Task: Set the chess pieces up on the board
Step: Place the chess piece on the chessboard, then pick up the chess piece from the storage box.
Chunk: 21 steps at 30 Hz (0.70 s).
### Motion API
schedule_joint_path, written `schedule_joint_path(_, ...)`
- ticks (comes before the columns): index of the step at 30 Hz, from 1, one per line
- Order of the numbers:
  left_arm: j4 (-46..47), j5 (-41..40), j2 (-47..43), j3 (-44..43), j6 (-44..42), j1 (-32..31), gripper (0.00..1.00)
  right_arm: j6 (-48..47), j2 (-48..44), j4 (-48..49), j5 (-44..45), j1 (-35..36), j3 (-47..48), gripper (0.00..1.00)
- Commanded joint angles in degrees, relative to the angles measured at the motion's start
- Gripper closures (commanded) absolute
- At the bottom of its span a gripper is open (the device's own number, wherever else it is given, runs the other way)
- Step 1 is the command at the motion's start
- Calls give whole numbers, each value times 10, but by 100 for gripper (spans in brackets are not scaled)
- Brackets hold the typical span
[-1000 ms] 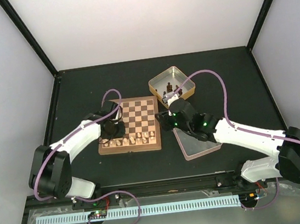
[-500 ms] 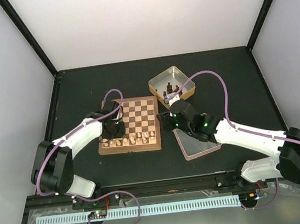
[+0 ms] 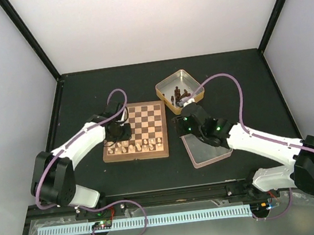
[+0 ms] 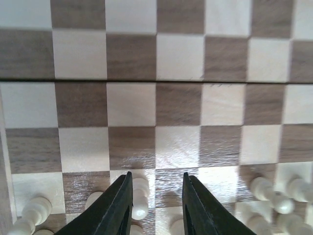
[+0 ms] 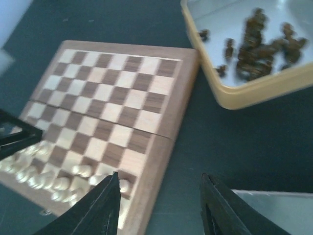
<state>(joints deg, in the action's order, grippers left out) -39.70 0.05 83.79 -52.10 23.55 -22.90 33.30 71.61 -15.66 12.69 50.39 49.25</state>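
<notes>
Along the 6 o'clock edge of the board (image 3: 145, 119), the pale chess pieces (image 3: 135, 147) crowd the two nearest ranks. The board itself sits a little toward 9 o'clock of the middle of the bench (image 3: 84, 92). From the left wrist view several of the pieces look tilted or close together, and I cannot tell whether each one stands upright on its proper square. By my reading the pale side is largely on the board and what remains for it is tidying and straightening.

The ranks toward 12 o'clock are bare. The dark figures (image 3: 178, 95) lie heaped in the tin (image 3: 189, 79) at 1 o'clock of the board, so that side is not yet begun. A second tin (image 3: 205, 156) lies at 4 o'clock, partly under the right arm.

The left gripper (image 4: 156, 175) hovers over the pale ranks near the board's 7 o'clock corner. Its jaws are narrowly apart and one pale piece sits just inside the left finger, but it is not pinched. The right gripper (image 5: 159, 176) hangs beside the board's 3 o'clock edge, jaws wide apart and empty.
</notes>
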Motion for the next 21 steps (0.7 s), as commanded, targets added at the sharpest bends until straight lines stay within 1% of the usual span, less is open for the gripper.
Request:
schedule_joint_path(1, -13, 11, -40, -43, -6, -2, 70, 65, -13, -94, 34, -46, -8, 57)
schedule_joint_path(5, -7, 19, -82, -49, 1, -2, 68, 90, -15, -156, 48, -95, -38, 62)
schedule_joint_path(12, 26, 70, -164, -46, 5, -2, 66, 96, 18, -185, 60, -166, -82, 64)
schedule_joint_path(18, 38, 104, -197, -42, 9, -2, 64, 119, 68, -170, 81, -187, -92, 64)
schedule_joint_path(21, 39, 113, -200, -39, 9, -2, 64, 159, 84, -164, 81, -187, -93, 64)
